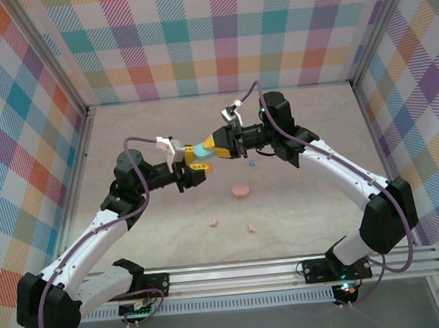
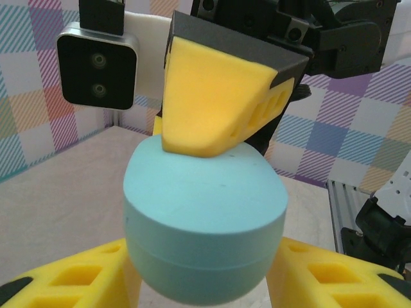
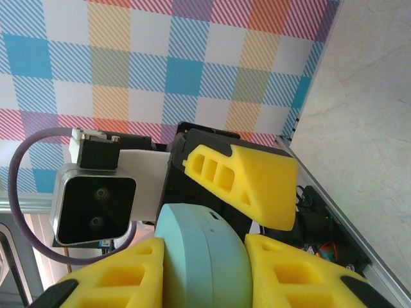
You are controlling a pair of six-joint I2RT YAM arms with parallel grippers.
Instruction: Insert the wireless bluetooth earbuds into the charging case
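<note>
Fingers (image 2: 64, 279) of the left gripper (image 1: 195, 169) stood on either side of a light blue charging case (image 1: 203, 154), which was raised above the table (image 1: 141, 132) where the two arms met. Whether they pressed on it or sat just clear could not be told. The right gripper (image 1: 207, 150) was clamped across the case's flat faces, with one yellow finger bearing on its top in the left wrist view. The case was closed, its seam unbroken. On the table nearer the bases lay a pale pink earbud (image 1: 214, 224), then a pink case (image 1: 240, 190), then a second pink earbud (image 1: 250, 228), all apart from one another. A small light blue earbud (image 1: 252, 162) lay on the table beneath the right arm, outside the case.
</note>
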